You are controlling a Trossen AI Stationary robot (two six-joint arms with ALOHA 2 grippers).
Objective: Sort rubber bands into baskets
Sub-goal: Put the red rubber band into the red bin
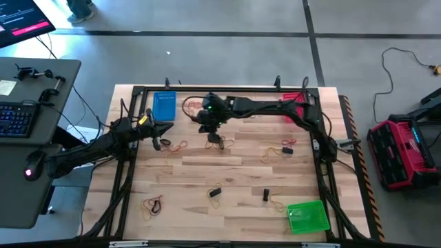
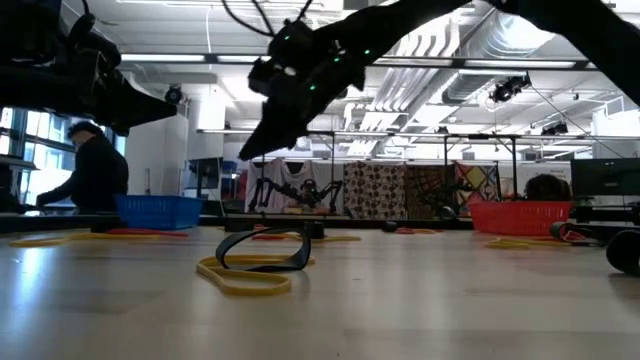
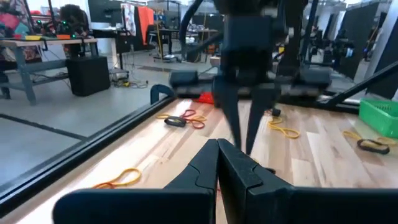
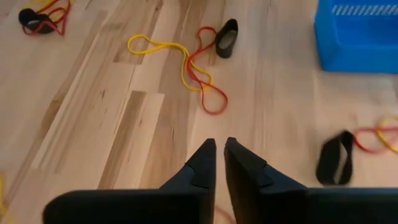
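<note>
Red, yellow and black rubber bands lie scattered flat on the wooden table, among them a yellow and red pair (image 4: pixel 186 62) and black bands (image 4: pixel 225 38) (image 4: pixel 334 158). The blue basket (image 1: pixel 164 107) stands at the far left, the red basket (image 1: pixel 293 103) at the far right, and the green basket (image 1: pixel 306 217) at the near right. My right gripper (image 4: pixel 219 152) hangs shut and empty above the table's middle, near the blue basket (image 4: pixel 357 28). My left gripper (image 3: pixel 217 155) is shut and empty at the left, pointing toward the right gripper (image 3: pixel 245 146).
A black metal frame (image 1: pixel 131 165) runs around the table. A red and black case (image 1: pixel 403 151) stands on the floor to the right. A desk with a keyboard (image 1: pixel 17 117) stands to the left. A person (image 2: pixel 95 175) is in the room behind.
</note>
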